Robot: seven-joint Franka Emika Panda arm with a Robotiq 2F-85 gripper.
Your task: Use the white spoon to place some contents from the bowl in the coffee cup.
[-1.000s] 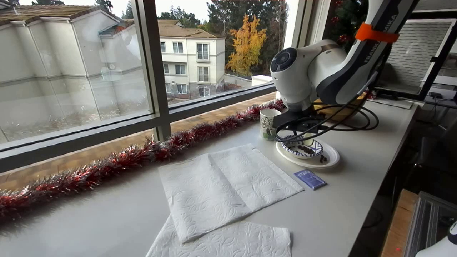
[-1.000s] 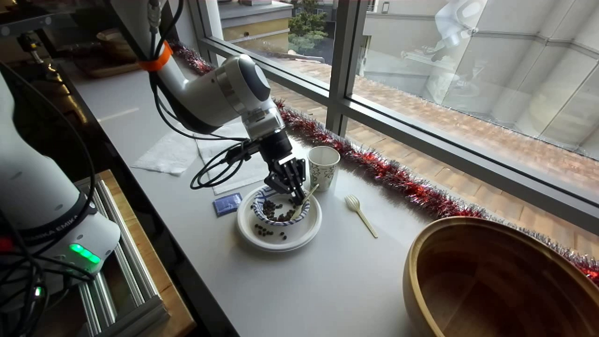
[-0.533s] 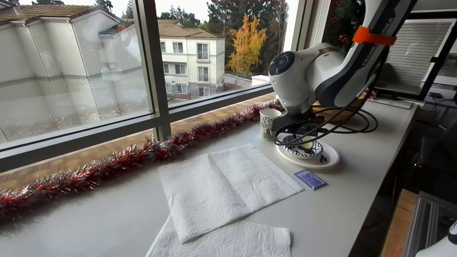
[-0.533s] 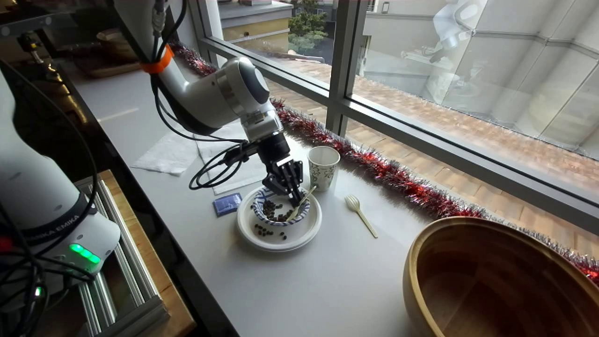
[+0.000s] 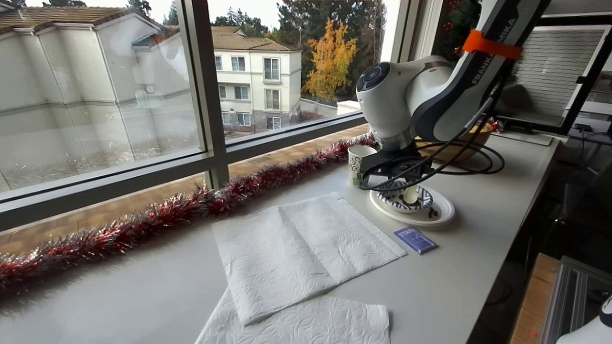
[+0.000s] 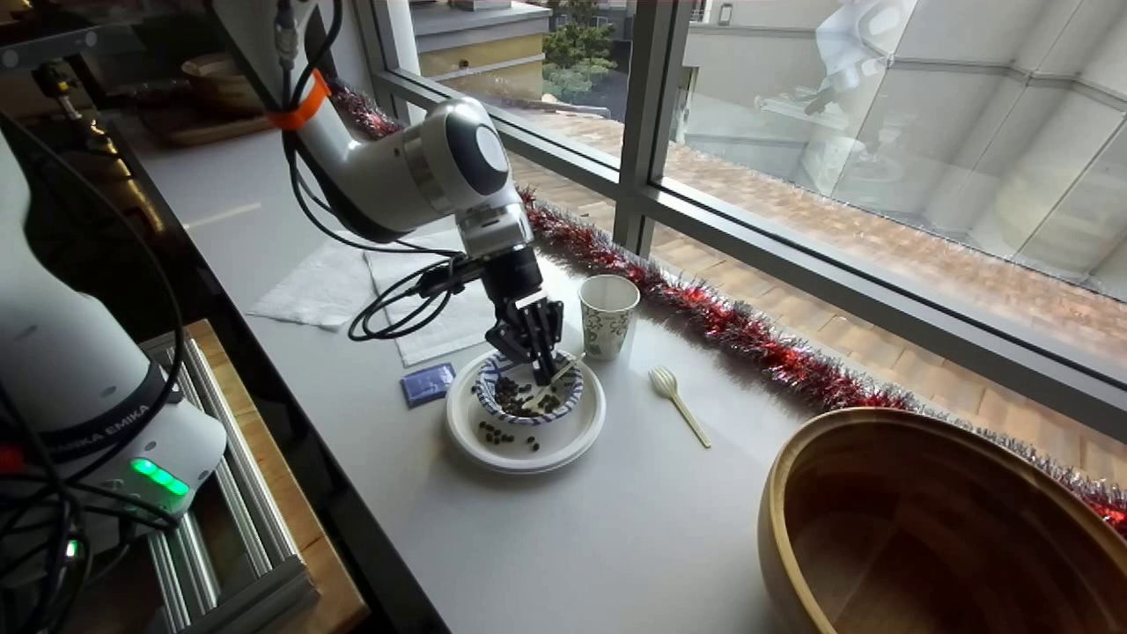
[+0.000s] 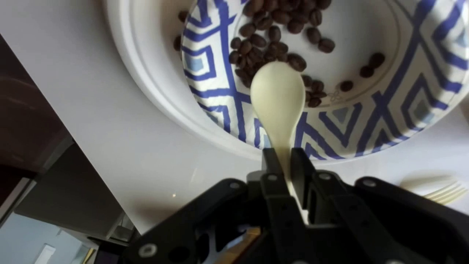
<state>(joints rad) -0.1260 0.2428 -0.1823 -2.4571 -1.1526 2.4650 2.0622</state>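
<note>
Over a white countertop [image 6: 616, 528] by a window [image 6: 651, 106], the gripper [image 7: 284, 161] pinches the handle of the white spoon [image 7: 277, 93], whose head, showing no load, is over coffee beans [image 7: 257, 40] in the blue-patterned bowl [image 7: 384, 121]; scooping looks like the step in hand. Next the spoon should slip under some, lift level and cross to the paper coffee cup [image 6: 607, 321], right of and beyond the bowl in an exterior view. Whether the spoon touches beans is unclear, the cup's inner bottom is hidden, and the wrist view cuts off the fork [image 6: 673, 394].
</note>
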